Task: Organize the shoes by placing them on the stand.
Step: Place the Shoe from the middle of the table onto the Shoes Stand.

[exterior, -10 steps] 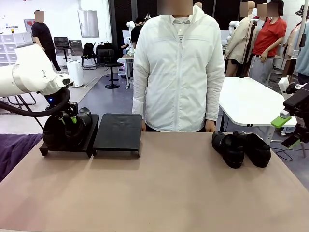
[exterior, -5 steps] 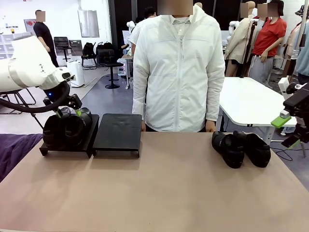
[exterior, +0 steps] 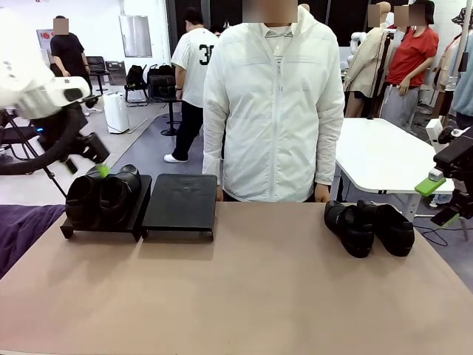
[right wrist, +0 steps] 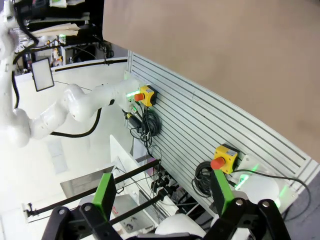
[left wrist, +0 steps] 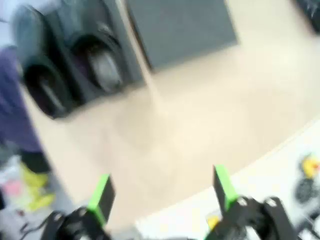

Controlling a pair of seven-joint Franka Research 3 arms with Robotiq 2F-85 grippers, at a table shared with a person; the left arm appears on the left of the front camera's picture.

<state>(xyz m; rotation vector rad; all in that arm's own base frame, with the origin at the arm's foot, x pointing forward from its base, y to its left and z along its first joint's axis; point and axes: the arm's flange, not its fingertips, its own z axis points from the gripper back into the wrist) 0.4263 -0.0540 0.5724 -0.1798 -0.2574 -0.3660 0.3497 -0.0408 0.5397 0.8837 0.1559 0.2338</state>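
The stand's (exterior: 179, 198) right panel is bare, reachable from above and in front. Two shoes (exterior: 103, 198) fill its left panel, the left gripper (exterior: 87, 164) above them. A person (exterior: 273, 111) stands just behind the stand's right end; two more shoes (exterior: 368, 225) lie well right.

Robotics lab — e-stop buttons (right wrist: 223, 156), cabling (right wrist: 149, 124), white worktable (exterior: 377, 151) (people (exterior: 188, 81) milling behind).

The front view looks across the table (exterior: 244, 296) from its near edge to the person (exterior: 273, 111). The left wrist view, blurred, looks down closely on the stand (left wrist: 180, 25) at the far left corner, which both share. The right wrist view looks down past a table edge.
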